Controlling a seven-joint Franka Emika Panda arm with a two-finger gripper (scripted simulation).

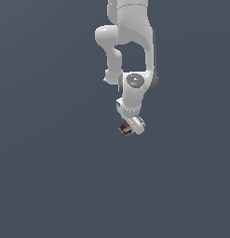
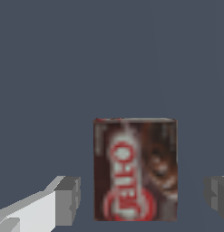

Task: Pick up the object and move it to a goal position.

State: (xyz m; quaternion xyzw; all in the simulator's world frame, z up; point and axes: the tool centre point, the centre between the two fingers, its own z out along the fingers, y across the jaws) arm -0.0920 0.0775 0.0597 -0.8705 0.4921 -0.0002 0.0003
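Claw (image 2: 140, 197) spread apart, fingers either side of object (image 2: 135, 170), visible gaps on both sides, no contact yet. In exterior view, object (image 1: 125, 129) sits at 8 o'clock of wrist end, partly tucked under white claw (image 1: 133, 127), on plain grey bench (image 1: 51, 186). Judged step: lowering open claw towards object. Do well: centre box between pads, keep fingers square to side faces, close gently, then lift straight. Goal position not visible.

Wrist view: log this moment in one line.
gripper: open, straddling block | block: between fingers, gaps both sides | grasp: not yet made
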